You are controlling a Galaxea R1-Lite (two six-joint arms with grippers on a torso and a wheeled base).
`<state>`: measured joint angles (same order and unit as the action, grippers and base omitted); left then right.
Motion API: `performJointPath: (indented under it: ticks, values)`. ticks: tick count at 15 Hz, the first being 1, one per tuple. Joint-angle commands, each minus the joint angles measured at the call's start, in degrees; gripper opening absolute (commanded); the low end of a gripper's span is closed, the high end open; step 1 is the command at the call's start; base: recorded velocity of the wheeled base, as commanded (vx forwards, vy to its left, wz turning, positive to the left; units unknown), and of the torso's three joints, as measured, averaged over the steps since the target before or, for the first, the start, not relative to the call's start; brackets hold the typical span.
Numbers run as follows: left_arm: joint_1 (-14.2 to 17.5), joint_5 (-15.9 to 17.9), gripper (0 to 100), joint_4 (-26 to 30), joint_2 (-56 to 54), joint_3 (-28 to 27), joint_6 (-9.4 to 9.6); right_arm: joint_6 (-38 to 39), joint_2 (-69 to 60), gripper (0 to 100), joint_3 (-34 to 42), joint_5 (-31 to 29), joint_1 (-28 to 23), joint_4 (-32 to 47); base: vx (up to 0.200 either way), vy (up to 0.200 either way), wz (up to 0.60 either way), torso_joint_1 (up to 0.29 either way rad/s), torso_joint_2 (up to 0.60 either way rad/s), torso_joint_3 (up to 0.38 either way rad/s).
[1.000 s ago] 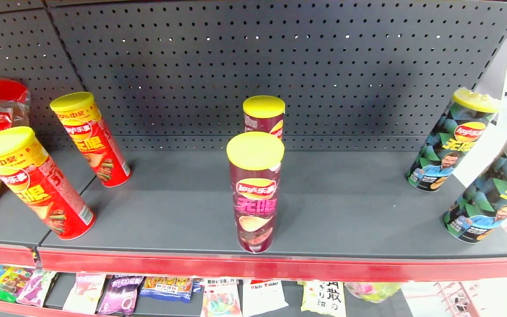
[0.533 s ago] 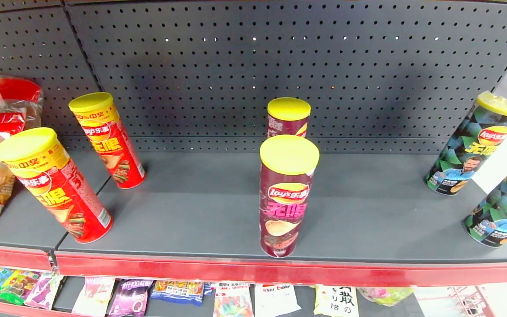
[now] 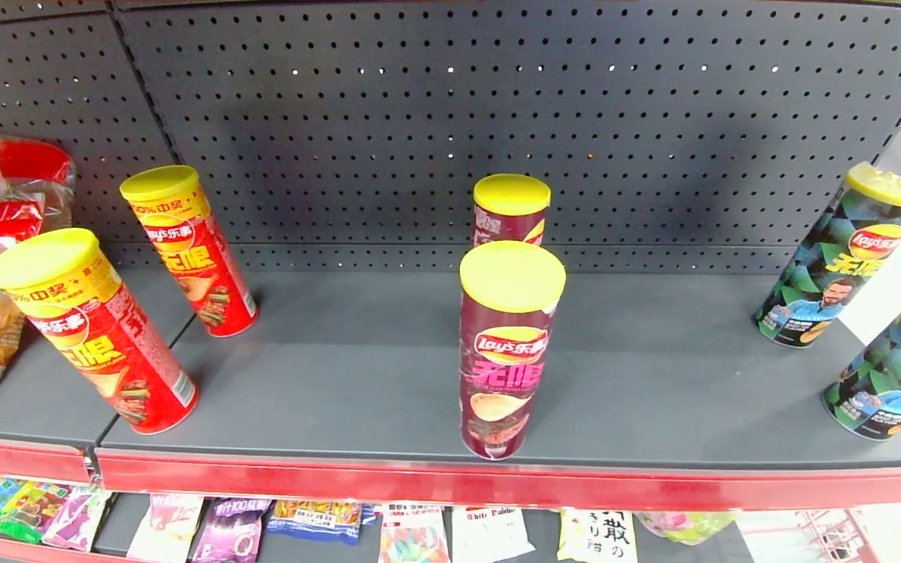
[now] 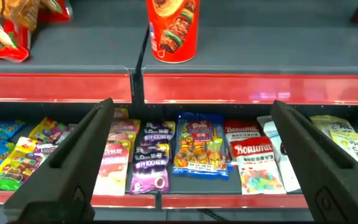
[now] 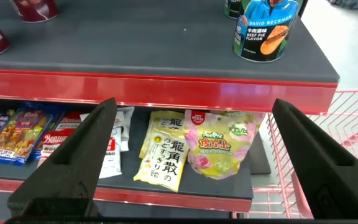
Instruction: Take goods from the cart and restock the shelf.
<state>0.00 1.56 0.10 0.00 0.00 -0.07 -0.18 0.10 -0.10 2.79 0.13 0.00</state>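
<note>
Grey shelf [image 3: 341, 375] holds your goods: one maroon can [image 3: 507, 352] at the front lip, a second maroon can [image 3: 510, 207] at its 12 o'clock, red cans [image 3: 98, 328] at 9, dark green cans [image 3: 834, 258] at 3. Your left gripper [image 4: 191, 109] and right gripper [image 5: 192, 106] both stand wide apart and empty, facing the snack bags [image 4: 194, 146] below.

Grey shelf [image 3: 357, 375] with crisp cans [image 3: 507, 348]

Bright, even overhead light. Glare streaks the red shelf edge [image 4: 253, 88] just beyond the left gripper [image 4: 192, 104]. A broad soft shadow darkens the pegboard [image 3: 654, 156]. In the head view, wide-angle distortion tilts the green chip can [image 3: 838, 258] outward.
</note>
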Motion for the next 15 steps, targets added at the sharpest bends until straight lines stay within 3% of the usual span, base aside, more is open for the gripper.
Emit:
performJointPath:
  ticks: [1,15]
  values:
    - [0.0,0.0,100,0.0,0.1,0.0,-0.01,0.0,0.0,100,0.0,0.0,0.0,0.0,0.0,0.0,0.0,0.0,0.0,0.0]
    - [0.0,0.0,100,0.0,0.1,0.0,-0.01,-0.1,0.0,100,0.0,0.0,0.0,0.0,0.0,0.0,0.0,0.0,0.0,0.0]
